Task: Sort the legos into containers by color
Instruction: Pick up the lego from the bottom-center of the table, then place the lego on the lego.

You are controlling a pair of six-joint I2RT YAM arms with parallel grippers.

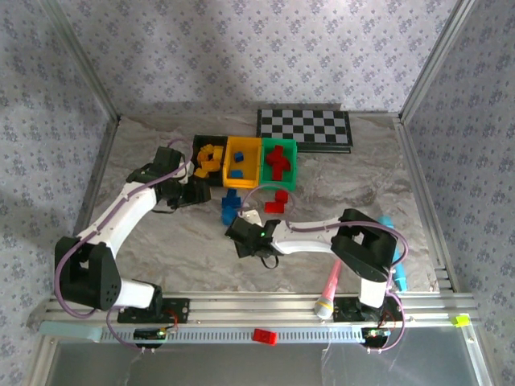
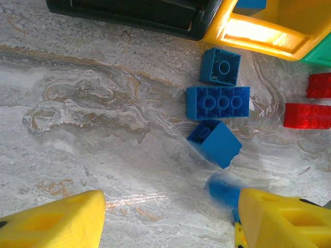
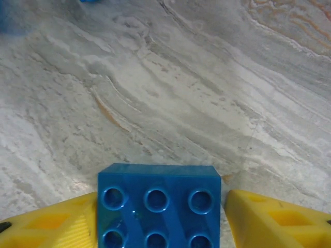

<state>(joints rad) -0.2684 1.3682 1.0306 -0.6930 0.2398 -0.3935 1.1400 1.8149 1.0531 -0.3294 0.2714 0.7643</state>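
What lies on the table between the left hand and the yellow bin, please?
Three loose blue legos lie on the table there, as the left wrist view shows.

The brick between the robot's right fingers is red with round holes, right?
Not red: the brick is blue, with round holes. The right wrist view shows it sitting between the yellow fingers.
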